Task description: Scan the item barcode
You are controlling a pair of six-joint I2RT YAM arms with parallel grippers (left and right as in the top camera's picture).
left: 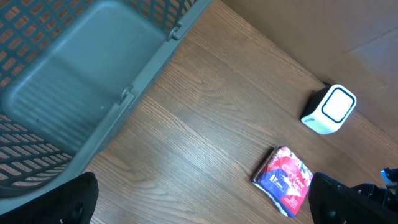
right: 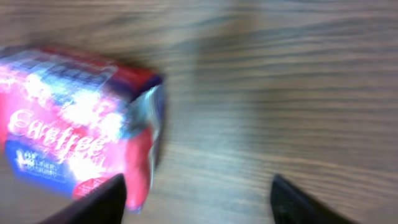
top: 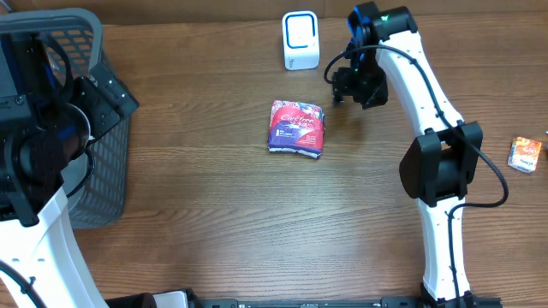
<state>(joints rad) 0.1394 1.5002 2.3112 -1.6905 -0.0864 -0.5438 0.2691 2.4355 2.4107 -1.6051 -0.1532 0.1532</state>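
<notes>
Red-and-blue packet: white script on the red face reads "Carefree". Smaller print on its blue panel is blurred and illegible. No other text readable

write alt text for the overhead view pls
A red and purple Carefree packet lies flat on the wooden table, with the right gripper open just beside its far right corner, not holding it. A white scanner stands behind the packet; a grey mesh basket sits at the left edge.
</notes>
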